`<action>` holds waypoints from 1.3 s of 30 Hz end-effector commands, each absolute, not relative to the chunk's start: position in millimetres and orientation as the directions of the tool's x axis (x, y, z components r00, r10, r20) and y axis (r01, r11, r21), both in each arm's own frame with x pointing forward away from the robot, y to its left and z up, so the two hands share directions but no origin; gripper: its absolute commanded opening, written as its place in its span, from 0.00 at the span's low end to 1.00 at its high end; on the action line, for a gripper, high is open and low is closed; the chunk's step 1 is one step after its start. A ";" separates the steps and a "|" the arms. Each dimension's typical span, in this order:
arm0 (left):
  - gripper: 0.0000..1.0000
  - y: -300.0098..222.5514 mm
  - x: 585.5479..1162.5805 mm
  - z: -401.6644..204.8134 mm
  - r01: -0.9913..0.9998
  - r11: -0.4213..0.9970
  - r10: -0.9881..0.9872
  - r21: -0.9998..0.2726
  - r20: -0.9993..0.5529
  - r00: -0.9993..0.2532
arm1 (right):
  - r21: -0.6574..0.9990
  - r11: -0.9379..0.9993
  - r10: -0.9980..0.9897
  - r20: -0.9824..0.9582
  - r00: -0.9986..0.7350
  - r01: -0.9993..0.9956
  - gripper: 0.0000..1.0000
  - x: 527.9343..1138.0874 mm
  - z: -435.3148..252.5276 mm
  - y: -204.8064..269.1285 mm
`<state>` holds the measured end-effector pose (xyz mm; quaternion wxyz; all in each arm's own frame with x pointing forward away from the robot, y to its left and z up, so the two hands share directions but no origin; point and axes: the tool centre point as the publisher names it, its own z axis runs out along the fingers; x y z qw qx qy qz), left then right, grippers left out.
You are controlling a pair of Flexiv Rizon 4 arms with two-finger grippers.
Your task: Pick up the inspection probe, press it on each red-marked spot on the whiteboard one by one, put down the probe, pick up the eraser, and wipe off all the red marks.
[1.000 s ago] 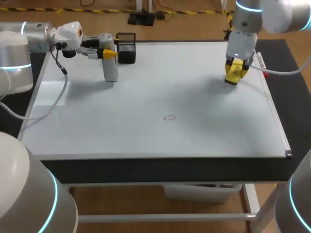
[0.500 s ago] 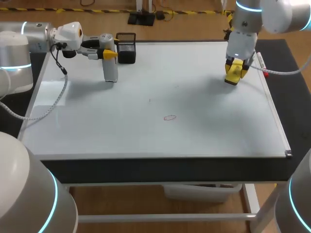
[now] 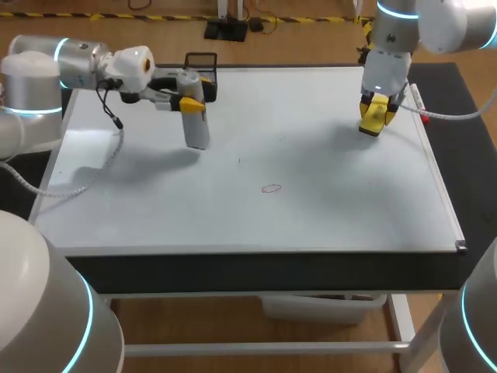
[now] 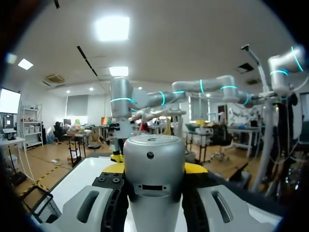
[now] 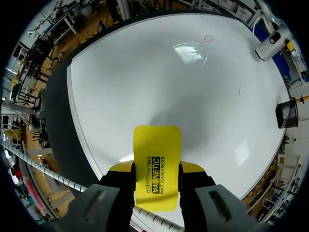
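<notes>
My left gripper (image 3: 192, 102) is shut on the grey inspection probe (image 3: 195, 116), which it holds upright over the back left of the whiteboard (image 3: 326, 210). In the left wrist view the probe (image 4: 154, 164) fills the gap between the yellow fingertips (image 4: 195, 169). A small red mark (image 3: 271, 188) lies near the board's middle, to the right of the probe and nearer the front. At the back right, my right gripper (image 3: 376, 116) is shut on the yellow eraser (image 3: 373, 114), just above the board. In the right wrist view the eraser (image 5: 157, 159) sticks out ahead of the fingers, with the red mark (image 5: 208, 38) far ahead.
A black mesh basket (image 3: 203, 64) stands at the board's back edge behind the probe. A marker pen (image 3: 417, 99) lies along the right edge beside the right gripper. A tiny dark speck (image 3: 239, 161) sits on the board left of the red mark.
My left arm has carried the probe to the right and toward the front, across in front of the basket. The right arm and eraser have stayed still.
</notes>
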<state>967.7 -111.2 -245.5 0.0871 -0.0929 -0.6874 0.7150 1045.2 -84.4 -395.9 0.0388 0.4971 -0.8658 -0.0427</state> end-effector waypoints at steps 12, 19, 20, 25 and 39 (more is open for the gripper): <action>0.00 -185.2 904.0 -250.0 -0.033 -0.058 0.452 -0.998 0.003 -0.892 | 0.112 0.500 -0.865 0.028 -0.501 -0.859 0.00 1046.2 -395.2 -85.0; 0.00 -213.1 881.2 -256.4 -0.054 -0.053 0.520 -0.997 0.018 -0.854 | 0.112 0.500 -0.865 0.028 -0.501 -0.859 0.00 1046.2 -395.2 -85.0; 0.00 -216.8 878.6 -257.6 -0.057 -0.054 0.526 -0.997 0.020 -0.850 | 0.112 0.500 -0.865 0.028 -0.501 -0.859 0.00 1046.2 -395.2 -85.0; 0.00 -231.7 869.7 -260.4 -0.060 -0.047 0.559 -0.997 0.024 -0.829 | 0.112 0.500 -0.865 0.028 -0.501 -0.859 0.00 1046.2 -395.2 -85.0; 0.00 -259.9 858.2 -262.1 -0.046 -0.048 0.621 -0.998 0.006 -0.784 | 0.112 0.500 -0.865 0.028 -0.501 -0.859 0.00 1046.2 -395.2 -85.0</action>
